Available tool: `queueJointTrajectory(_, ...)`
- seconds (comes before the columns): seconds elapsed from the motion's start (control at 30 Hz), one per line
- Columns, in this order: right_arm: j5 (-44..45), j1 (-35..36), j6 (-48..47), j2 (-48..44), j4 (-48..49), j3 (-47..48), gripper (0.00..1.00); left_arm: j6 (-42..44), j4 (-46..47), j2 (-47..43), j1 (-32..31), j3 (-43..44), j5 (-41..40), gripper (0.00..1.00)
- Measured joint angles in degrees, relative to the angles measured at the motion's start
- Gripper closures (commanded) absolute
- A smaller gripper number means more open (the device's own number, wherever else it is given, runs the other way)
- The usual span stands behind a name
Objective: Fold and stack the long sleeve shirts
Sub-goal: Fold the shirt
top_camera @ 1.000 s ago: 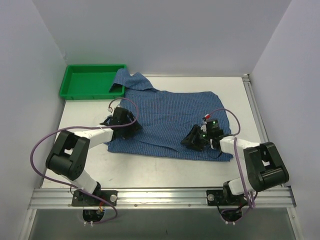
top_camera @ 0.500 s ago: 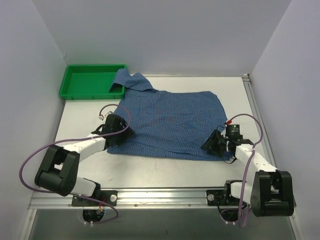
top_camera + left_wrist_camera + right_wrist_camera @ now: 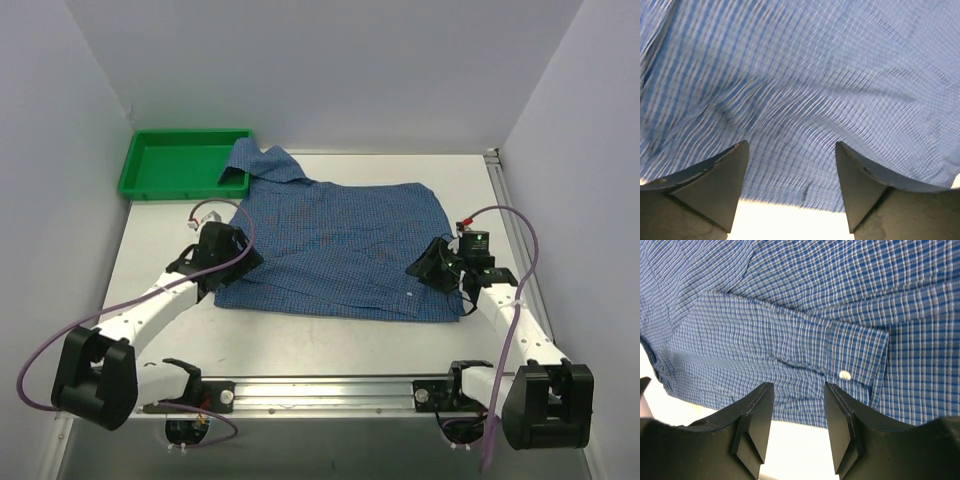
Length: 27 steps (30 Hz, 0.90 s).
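Observation:
One long sleeve shirt (image 3: 340, 235), blue fine-checked, lies flat across the middle of the table with one sleeve toward the back left. My left gripper (image 3: 236, 262) sits at the shirt's left edge. In the left wrist view the left gripper (image 3: 790, 150) is open over the cloth (image 3: 805, 80), holding nothing. My right gripper (image 3: 424, 268) is at the shirt's right front corner. In the right wrist view the right gripper (image 3: 798, 390) is open just above the hem, near a folded-in sleeve cuff with a white button (image 3: 844, 374).
A green plastic tray (image 3: 170, 178) stands at the back left, and one of the shirt's sleeves drapes over its right corner. White walls close in the left, right and back sides. A metal rail (image 3: 330, 388) runs along the near table edge.
Both arms have drawn outward from over the shirt, the left to its left edge and the right to its right edge. The left jaws have widened slightly. The shirt lies flatter.

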Motion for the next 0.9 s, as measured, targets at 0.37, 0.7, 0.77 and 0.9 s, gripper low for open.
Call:
queueJointTrajectory(0.37, 0.57, -0.68, 3.37, 13.31, 11.26, -0.17, 0.57, 0.72, 7.26, 18.8, 0.5, 6.43, 0.22, 0.32)
queueJointTrajectory(0.7, 0.37, -8.74, 3.91, 17.2, 17.09, -4.76, 0.57, -2.56, 6.93, 14.49, 5.2, 1.81, -1.9, 0.27)
queueJointTrajectory(0.77, 1.36, -8.87, 3.26, 16.24, 15.85, -4.68, 0.57, -2.43, 4.98, 12.61, 5.35, 1.77, -2.78, 0.25)
queueJointTrajectory(0.9, 4.35, -7.72, 1.05, 11.56, 9.25, -2.91, 0.57, -1.44, 0.5, 7.28, 5.33, 1.75, -4.13, 0.2)
